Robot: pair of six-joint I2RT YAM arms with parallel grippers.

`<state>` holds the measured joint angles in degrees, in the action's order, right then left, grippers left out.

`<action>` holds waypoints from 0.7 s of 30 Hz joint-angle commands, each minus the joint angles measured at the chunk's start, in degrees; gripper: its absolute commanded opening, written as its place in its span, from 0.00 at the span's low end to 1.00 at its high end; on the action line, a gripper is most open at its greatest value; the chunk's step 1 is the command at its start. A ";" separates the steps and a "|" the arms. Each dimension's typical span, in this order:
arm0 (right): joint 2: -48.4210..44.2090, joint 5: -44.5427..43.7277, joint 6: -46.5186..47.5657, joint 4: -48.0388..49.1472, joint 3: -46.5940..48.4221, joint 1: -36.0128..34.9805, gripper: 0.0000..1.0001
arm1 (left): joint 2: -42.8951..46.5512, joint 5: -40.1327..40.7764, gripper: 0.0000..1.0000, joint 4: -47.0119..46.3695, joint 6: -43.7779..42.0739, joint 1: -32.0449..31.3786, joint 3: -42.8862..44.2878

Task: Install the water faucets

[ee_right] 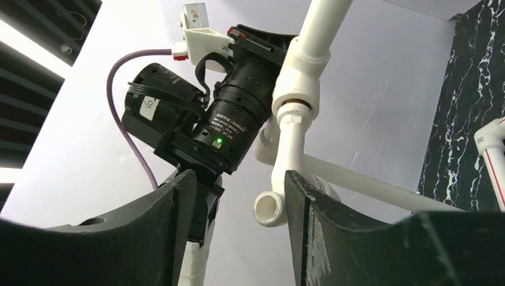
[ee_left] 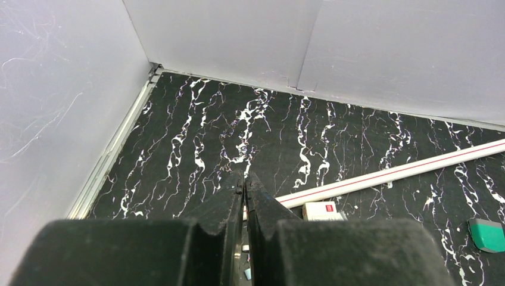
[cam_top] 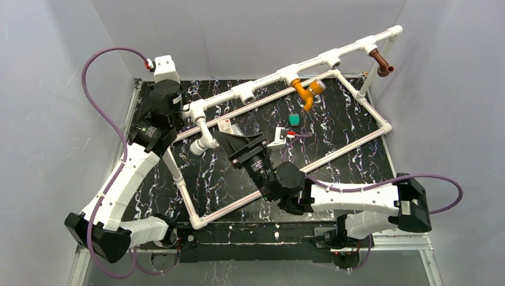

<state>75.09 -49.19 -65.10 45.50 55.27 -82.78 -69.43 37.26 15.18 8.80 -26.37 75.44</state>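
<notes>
The white pipe frame (cam_top: 333, 56) stands tilted on the black marble table. The orange faucet (cam_top: 306, 90) and the reddish-brown faucet (cam_top: 381, 62) hang from T-fittings on its top pipe. The white faucet (cam_top: 205, 136) hangs from the leftmost fitting. It also shows in the right wrist view (ee_right: 290, 143), its spout mouth pointing toward the camera. My right gripper (cam_top: 238, 140) (ee_right: 239, 179) is open, and the spout shows between its fingers, close to the right finger (ee_right: 309, 214). My left gripper (cam_top: 180, 113) (ee_left: 245, 179) is shut and empty beside the leftmost fitting.
A small teal piece (cam_top: 293, 119) (ee_left: 488, 233) and a white box with a red label (cam_top: 226, 125) (ee_left: 321, 210) lie on the table inside the frame. The frame's lower pipes (ee_left: 393, 174) run across the table. Grey walls close in the back and the sides.
</notes>
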 commanded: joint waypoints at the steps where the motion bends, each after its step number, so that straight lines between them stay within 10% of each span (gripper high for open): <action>1: -2.75 1.80 7.53 3.11 -0.97 0.10 0.65 | -6.25 -8.34 0.04 23.35 -0.17 -2.56 -9.43; 21: -11.75 20.24 73.92 -11.34 1.98 0.08 0.68 | -7.30 -8.13 0.04 23.84 -0.31 -2.86 -8.88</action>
<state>66.35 -36.38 -13.32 37.78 54.61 -82.78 -69.45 37.26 15.18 8.78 -26.37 75.44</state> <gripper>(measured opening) 0.677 0.040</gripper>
